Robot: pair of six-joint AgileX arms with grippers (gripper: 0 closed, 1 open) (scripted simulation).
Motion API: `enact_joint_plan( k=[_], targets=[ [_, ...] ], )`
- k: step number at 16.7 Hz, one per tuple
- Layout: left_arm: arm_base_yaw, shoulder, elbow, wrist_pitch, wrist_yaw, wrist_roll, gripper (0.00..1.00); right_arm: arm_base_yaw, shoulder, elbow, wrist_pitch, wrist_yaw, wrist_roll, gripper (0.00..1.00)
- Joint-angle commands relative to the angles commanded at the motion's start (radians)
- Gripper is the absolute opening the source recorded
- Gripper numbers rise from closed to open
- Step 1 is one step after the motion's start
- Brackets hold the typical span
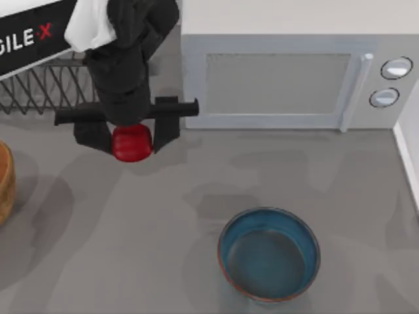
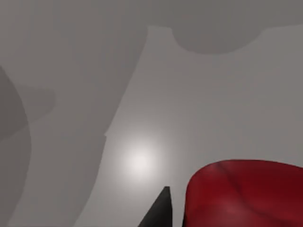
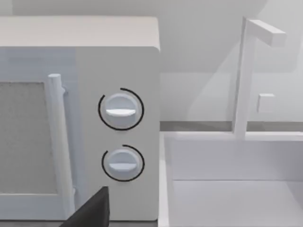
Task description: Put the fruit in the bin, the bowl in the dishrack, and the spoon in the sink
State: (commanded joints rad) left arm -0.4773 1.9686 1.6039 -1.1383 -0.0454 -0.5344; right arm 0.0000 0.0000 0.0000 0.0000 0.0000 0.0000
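Observation:
My left gripper (image 1: 129, 137) is shut on the fruit (image 1: 131, 145), a small glossy red lobed one, and holds it over the grey table just in front of the dishrack (image 1: 39, 88). In the left wrist view the fruit (image 2: 246, 194) sits beside a black fingertip (image 2: 160, 210). The orange-brown bin (image 1: 4, 183) is at the left edge, to the left of and nearer than the gripper. The blue-teal bowl (image 1: 269, 254) stands upright and empty at the front, right of centre. The white sink (image 3: 227, 161) lies beside the microwave. A black part of my right gripper (image 3: 92, 210) faces the microwave. The spoon is out of view.
A white microwave (image 1: 294, 78) with two knobs stands along the back, right of the left arm. A white faucet (image 3: 246, 75) rises over the sink. The sink's edge (image 1: 409, 157) runs along the table's right side. Bare grey tabletop (image 1: 98, 229) lies between the bin and the bowl.

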Motion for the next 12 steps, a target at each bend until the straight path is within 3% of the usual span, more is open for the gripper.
enact_joint_plan(
  k=[5,12],
  targets=[
    [0.093,-0.035,-0.018,-0.027,0.006,0.313,0.0,0.0,0.0,0.0,0.0,0.0,0.0,1.0],
    [0.306,-0.136,-0.078,-0.072,0.02,1.082,0.0,0.0,0.0,0.0,0.0,0.0,0.0,1.0]
  ],
)
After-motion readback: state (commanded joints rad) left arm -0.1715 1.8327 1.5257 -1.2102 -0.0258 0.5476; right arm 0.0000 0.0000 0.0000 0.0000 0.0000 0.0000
